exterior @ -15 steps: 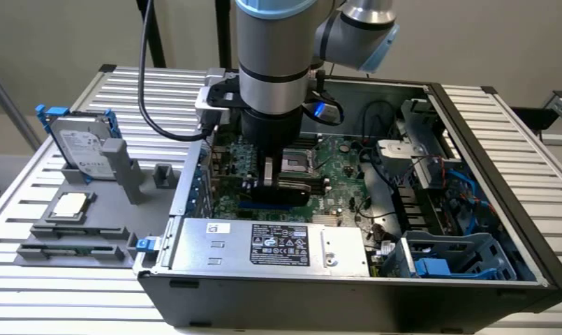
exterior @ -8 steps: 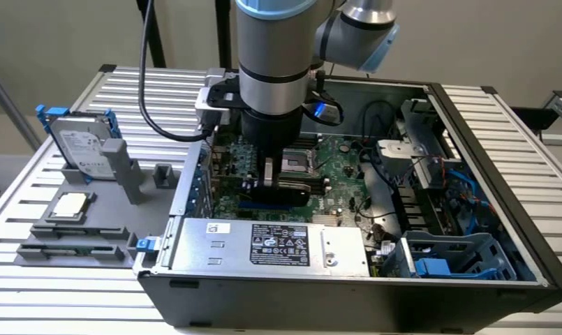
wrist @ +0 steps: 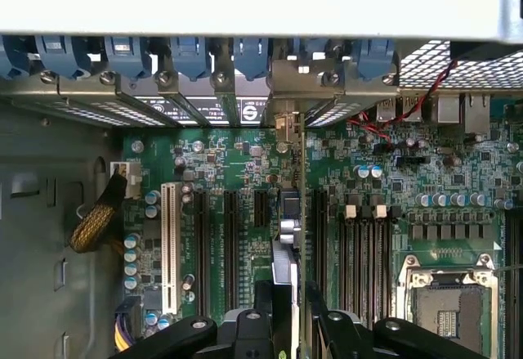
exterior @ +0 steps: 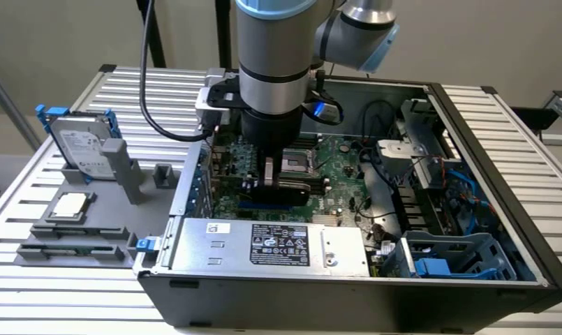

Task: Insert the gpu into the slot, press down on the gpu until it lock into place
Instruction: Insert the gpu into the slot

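From where I stand, the jaws are clamped on the graphics card (wrist: 291, 265), which is held on edge right over the blue slot (exterior: 264, 206) inside the case (exterior: 355, 303), and if it sits slightly tilted or off-line, pressing down could jam it instead of locking it.

From outside, my arm (exterior: 271, 70) covered all but a blue sliver of the slot (exterior: 262, 207). At the wrist, the gpu (wrist: 292, 220) stood edge-on, hiding that slot, and the frame's edge cut off my end effector (wrist: 290, 298). The power supply's label (exterior: 278, 244) was too small to read.
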Controlling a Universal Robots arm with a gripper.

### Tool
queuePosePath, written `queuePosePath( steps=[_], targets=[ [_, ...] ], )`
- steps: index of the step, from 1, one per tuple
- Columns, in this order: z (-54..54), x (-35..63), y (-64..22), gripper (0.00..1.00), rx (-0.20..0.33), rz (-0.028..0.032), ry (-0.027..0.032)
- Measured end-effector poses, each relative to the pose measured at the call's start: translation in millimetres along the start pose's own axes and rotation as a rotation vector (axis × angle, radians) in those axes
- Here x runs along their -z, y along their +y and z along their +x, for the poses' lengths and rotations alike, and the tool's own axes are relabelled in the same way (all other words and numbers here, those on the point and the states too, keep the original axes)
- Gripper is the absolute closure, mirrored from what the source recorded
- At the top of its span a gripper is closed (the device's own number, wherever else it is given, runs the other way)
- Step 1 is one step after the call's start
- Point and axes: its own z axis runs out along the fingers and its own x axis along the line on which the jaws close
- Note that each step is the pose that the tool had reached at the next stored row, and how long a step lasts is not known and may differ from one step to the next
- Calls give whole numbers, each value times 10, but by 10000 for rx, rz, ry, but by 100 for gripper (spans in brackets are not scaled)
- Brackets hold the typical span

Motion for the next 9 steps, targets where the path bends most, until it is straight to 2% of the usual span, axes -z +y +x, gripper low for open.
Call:
queuePosePath(
  steps=[9],
  targets=[
    [-1,-16,0,74,12,0,0]
  ],
)
